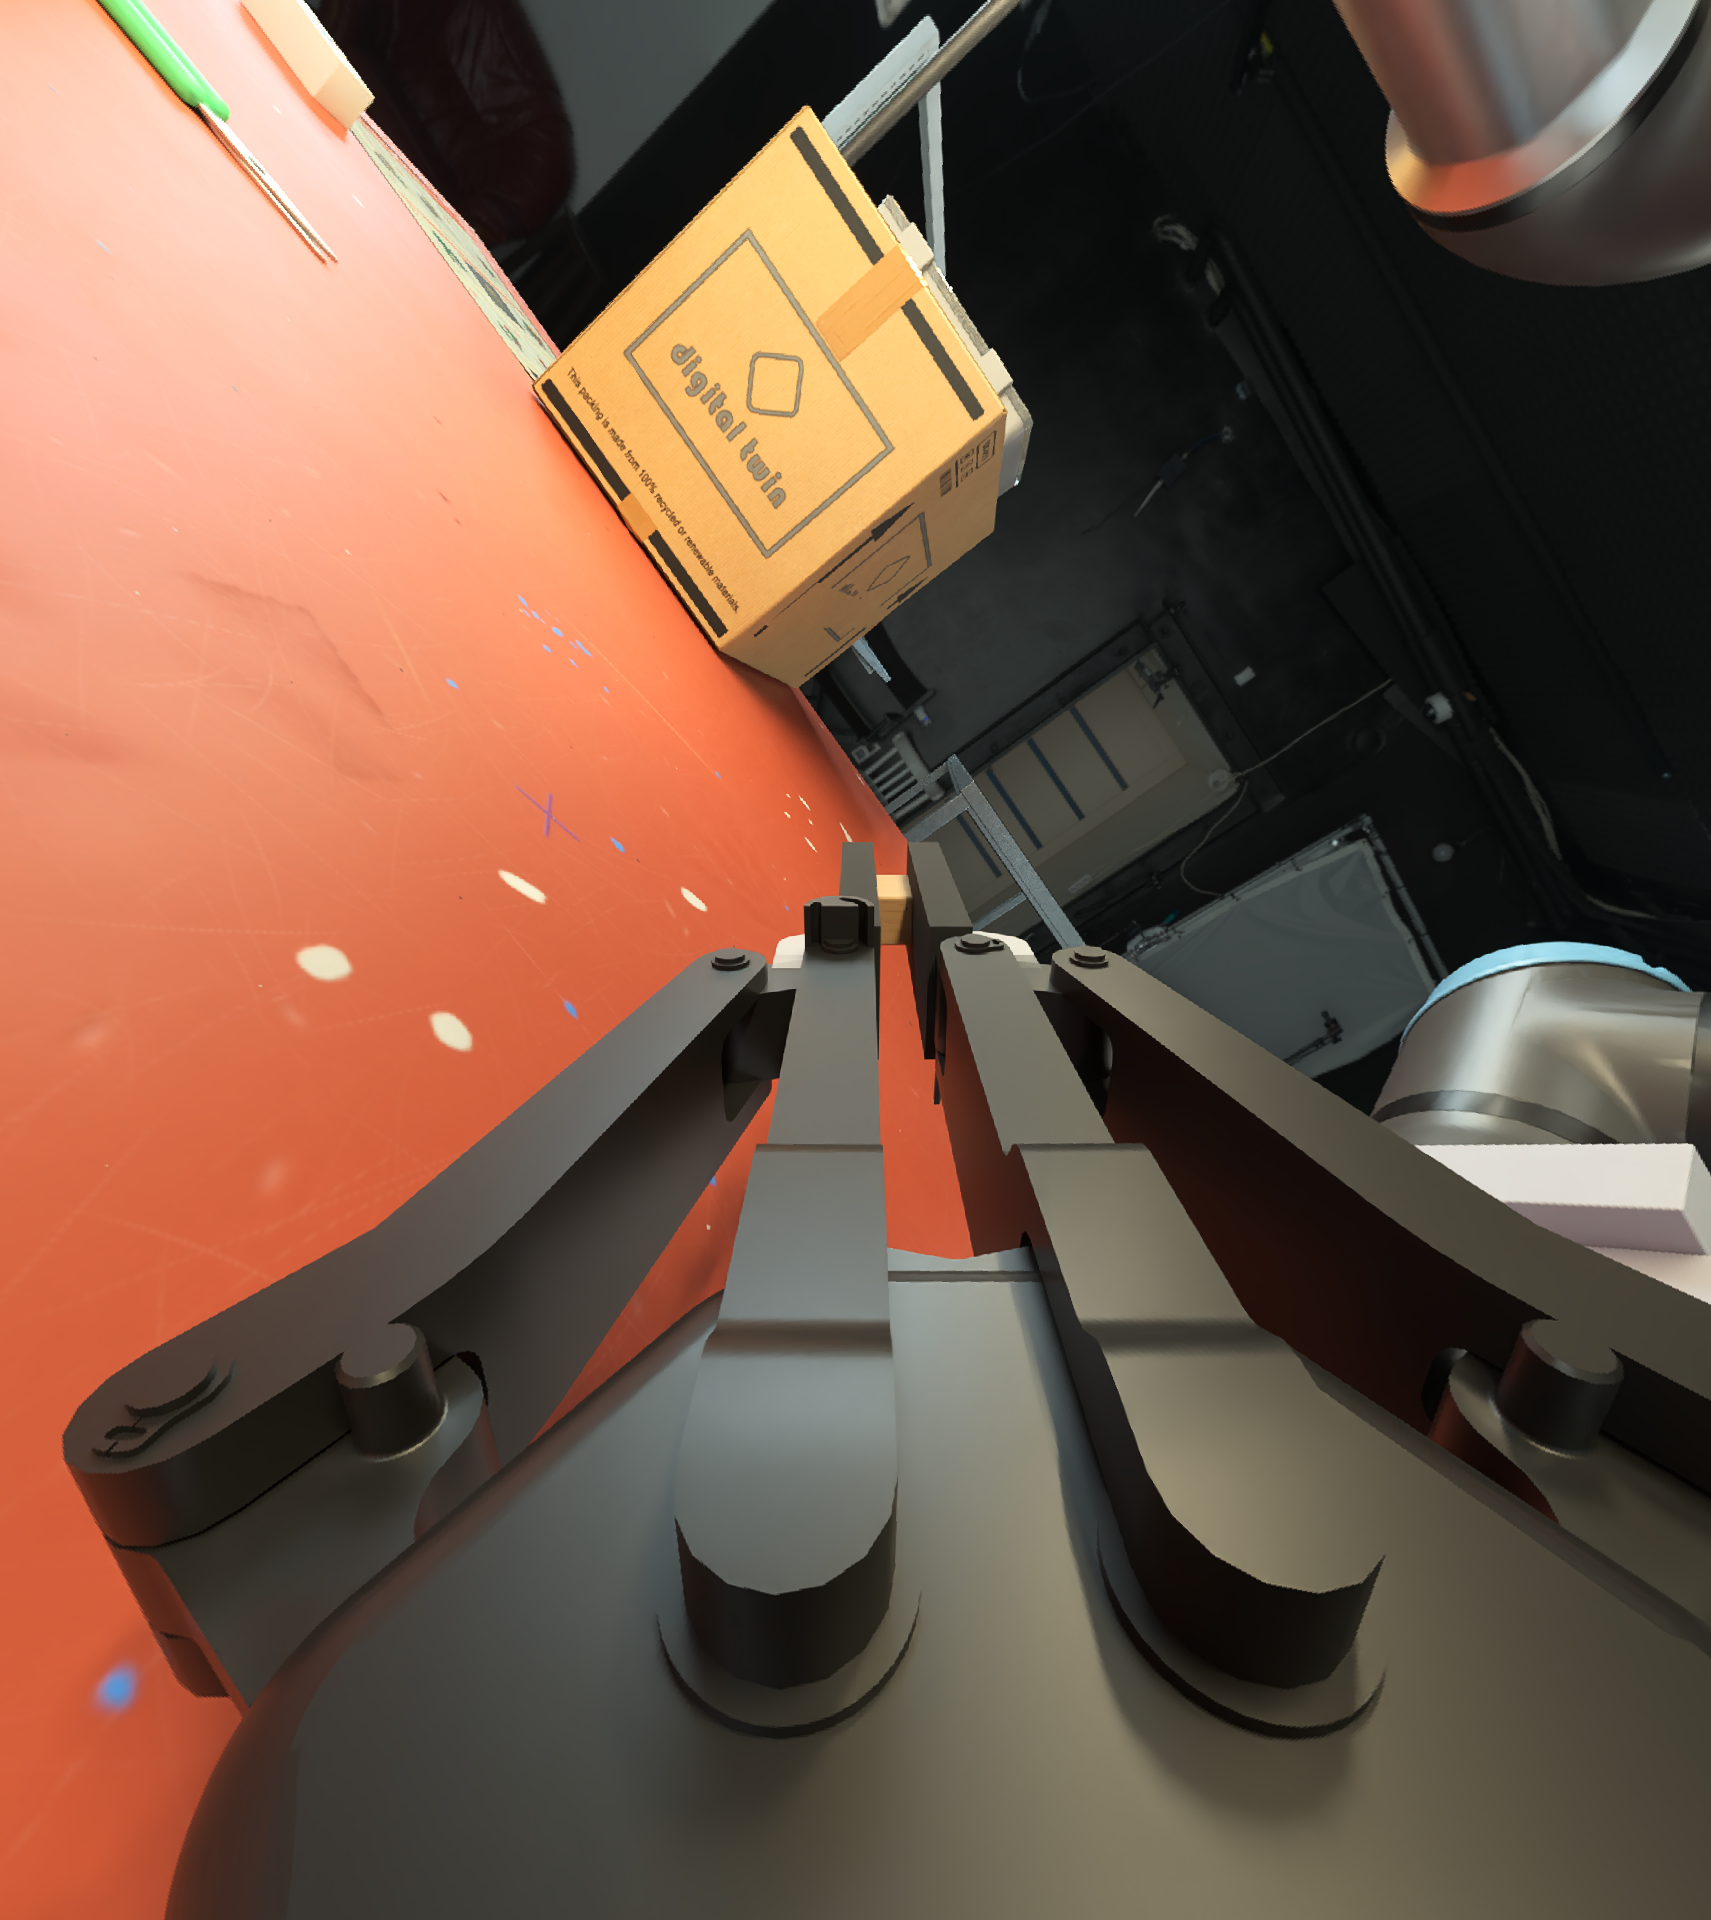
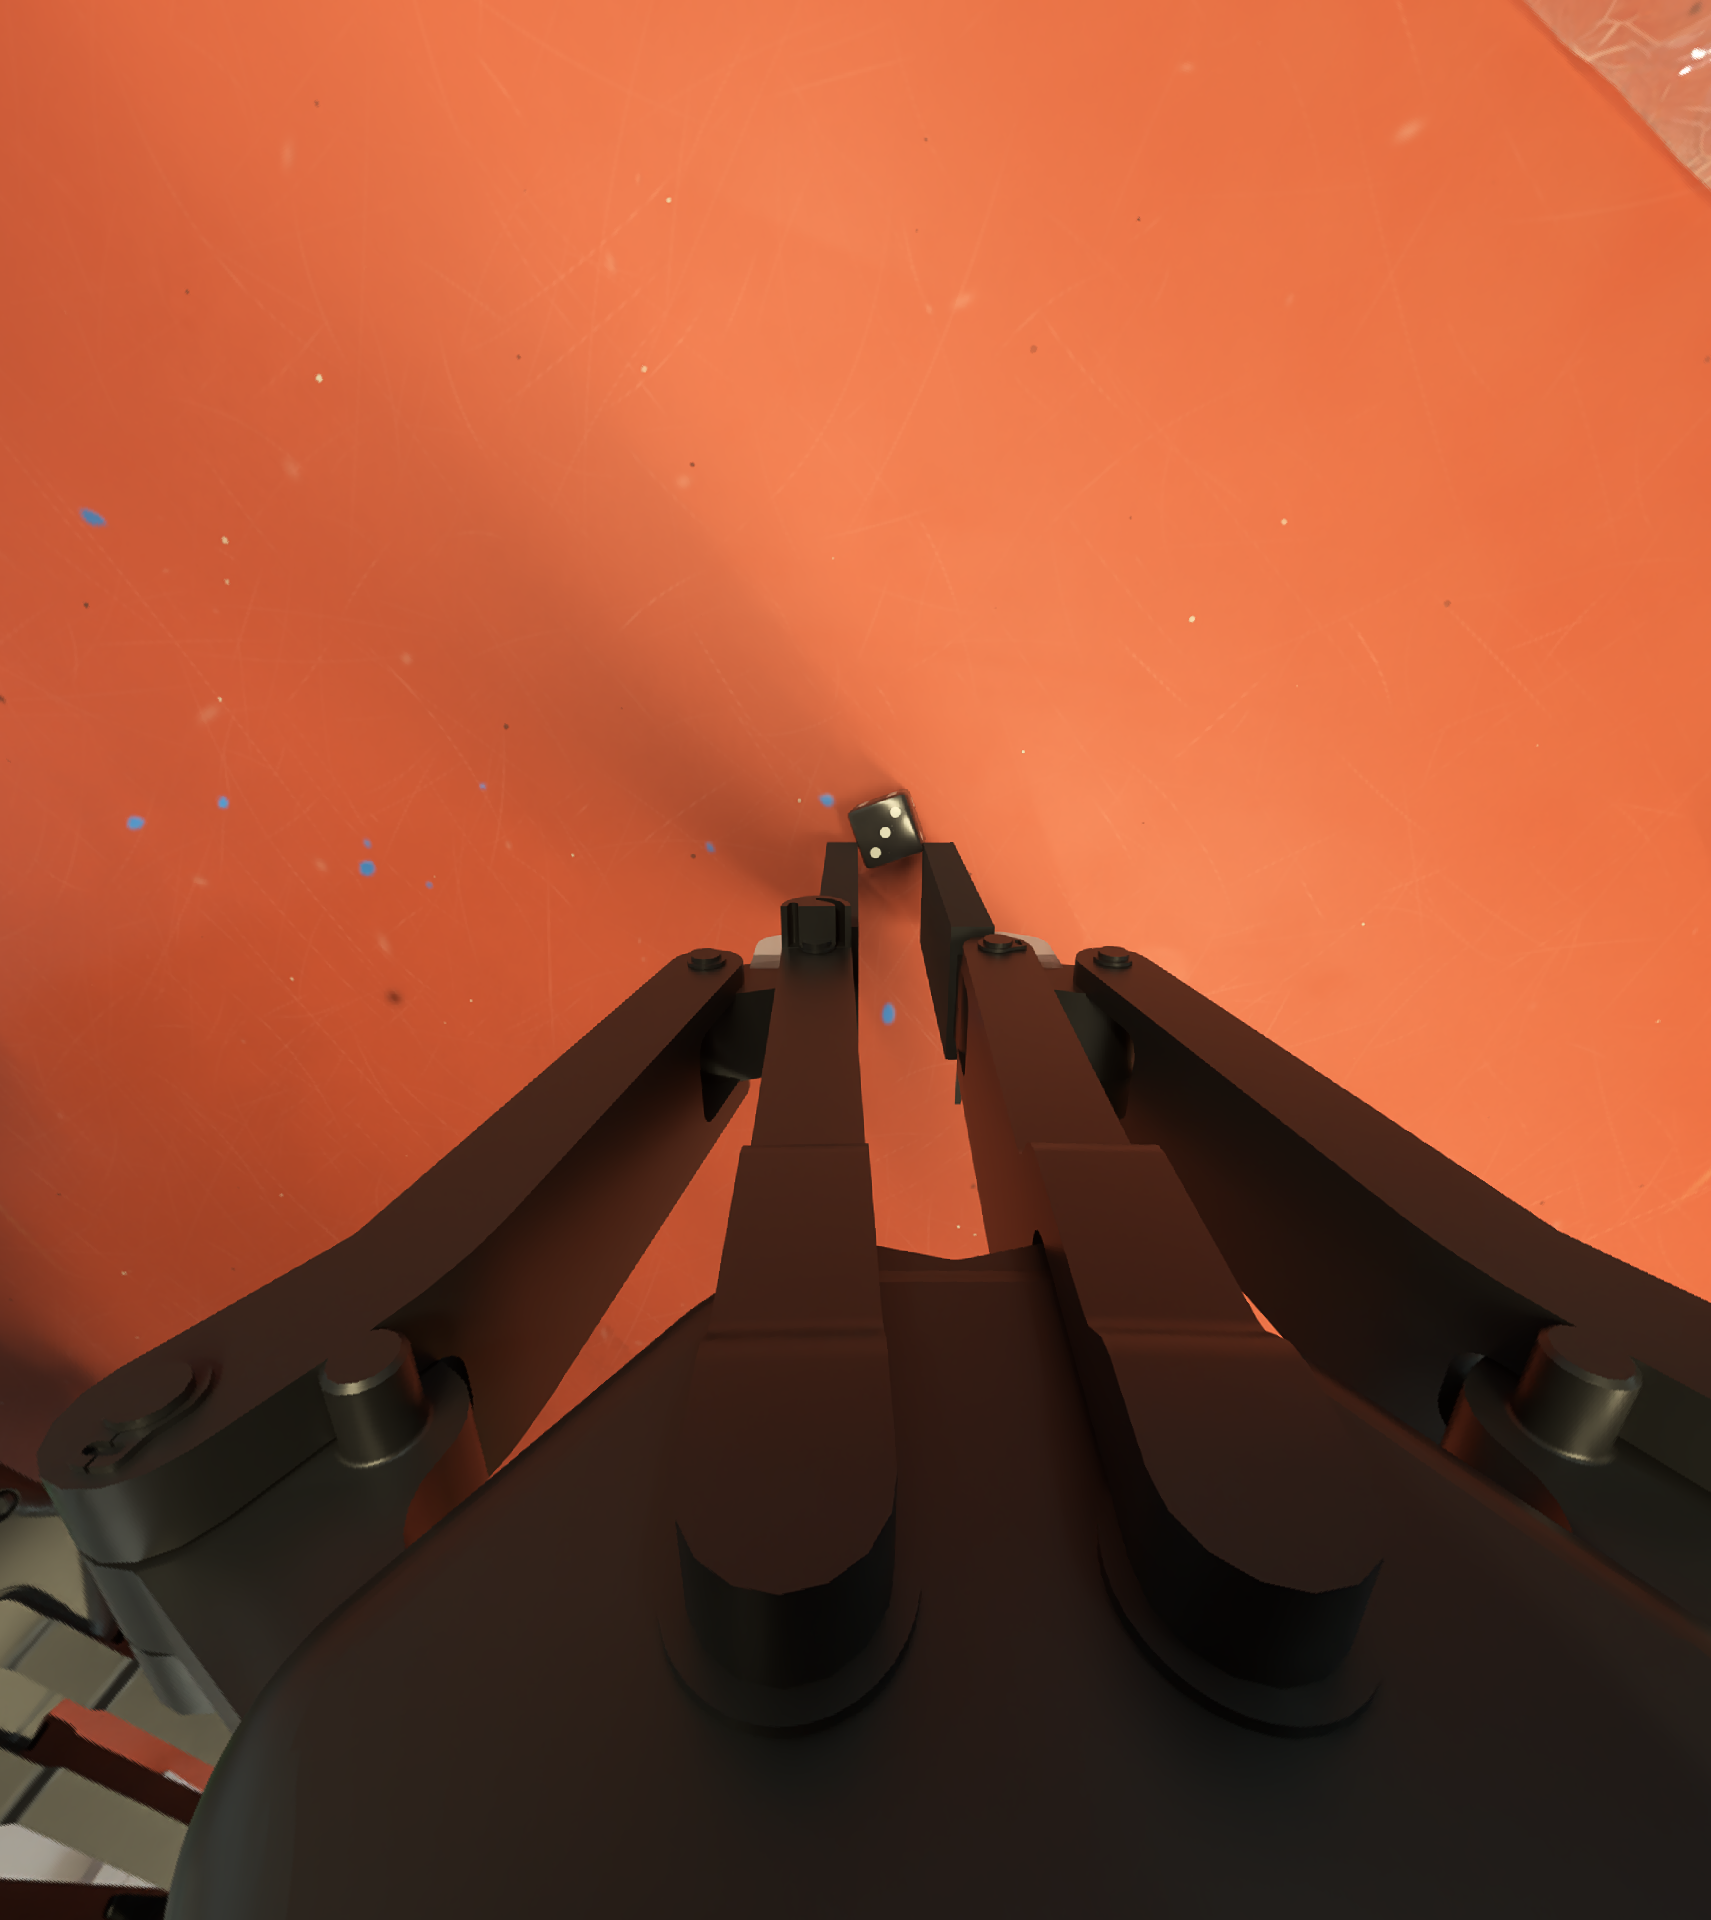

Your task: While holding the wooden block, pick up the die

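A: Which step is in hand?

B: The first half looks done. The left gripper (image 1: 890,883) is pinched on the wooden block (image 1: 892,911), a small pale cube with a smooth face, carried clear of the orange desk (image 1: 207,623). Now it's the die's turn.

A: Where's the die?

B: The die (image 2: 885,829) is on the desk at the tips of the right gripper (image 2: 887,868). It's a small black cube with white pips, sitting slightly skewed to the fingers (image 2: 946,883). They're narrowly parted, just wider than the die, and have hold of nothing; the die lies at their tips, not yet between them.

A: So what does the next move call for?

B: I'd judge a short advance to bring the die between the pads, then a close and a lift. Being hard and slick, it could twist or squirt out if caught on its corners.

A: Anything else about?

B: A printed cardboard box (image 1: 778,416) at the desk's far edge. The desk itself is matt, scratched and flecked with blue and white.
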### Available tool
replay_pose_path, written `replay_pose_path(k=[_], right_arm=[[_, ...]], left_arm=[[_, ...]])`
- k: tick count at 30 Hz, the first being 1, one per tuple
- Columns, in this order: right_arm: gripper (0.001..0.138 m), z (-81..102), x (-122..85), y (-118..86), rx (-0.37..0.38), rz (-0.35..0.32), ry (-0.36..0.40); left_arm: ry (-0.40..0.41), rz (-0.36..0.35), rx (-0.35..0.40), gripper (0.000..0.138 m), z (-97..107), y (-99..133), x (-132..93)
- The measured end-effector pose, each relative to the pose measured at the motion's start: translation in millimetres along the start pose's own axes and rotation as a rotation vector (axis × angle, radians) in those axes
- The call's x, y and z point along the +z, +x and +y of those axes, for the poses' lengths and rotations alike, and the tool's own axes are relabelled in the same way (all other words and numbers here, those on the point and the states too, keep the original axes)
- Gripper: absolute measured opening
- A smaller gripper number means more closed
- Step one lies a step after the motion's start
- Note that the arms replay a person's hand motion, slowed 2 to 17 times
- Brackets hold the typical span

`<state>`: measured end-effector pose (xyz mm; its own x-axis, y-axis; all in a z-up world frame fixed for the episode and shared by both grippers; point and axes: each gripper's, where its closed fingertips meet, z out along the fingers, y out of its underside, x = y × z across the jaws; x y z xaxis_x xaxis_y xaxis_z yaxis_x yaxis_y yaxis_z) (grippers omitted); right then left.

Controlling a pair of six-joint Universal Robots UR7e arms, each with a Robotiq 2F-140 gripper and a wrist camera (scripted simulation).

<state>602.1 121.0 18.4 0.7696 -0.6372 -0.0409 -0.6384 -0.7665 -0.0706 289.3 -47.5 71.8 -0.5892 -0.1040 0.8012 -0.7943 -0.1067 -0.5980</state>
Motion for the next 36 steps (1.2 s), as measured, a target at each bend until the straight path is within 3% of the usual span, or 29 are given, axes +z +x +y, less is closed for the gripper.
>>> replay_pose_path(k=[6,16,25,30,36], right_arm=[[0.017,-0.7,0.0,-1.4,-0.09,0.012,0.0],[0.017,0.5,-0.2,-5.7,-0.322,0.026,-0.009],[0.017,2.5,-1.6,-3.3,-0.498,0.093,-0.023],[0.017,0.2,-4.2,3.0,-0.487,0.147,-0.017],[0.017,-3.3,-6.6,2.3,-0.372,0.13,0.001]], left_arm=[[-0.001,0.0,0.002,0.009,0.2,0.1,0.1],[-0.001,0.002,0.003,0.009,0.2,0.5,0.1],[0.0,0.003,0.003,0.009,0.2,0.7,0.0],[0.001,0.004,0.003,0.009,0.1,0.8,0.0],[0.0,0.005,0.003,0.009,0.2,0.8,0.0]])
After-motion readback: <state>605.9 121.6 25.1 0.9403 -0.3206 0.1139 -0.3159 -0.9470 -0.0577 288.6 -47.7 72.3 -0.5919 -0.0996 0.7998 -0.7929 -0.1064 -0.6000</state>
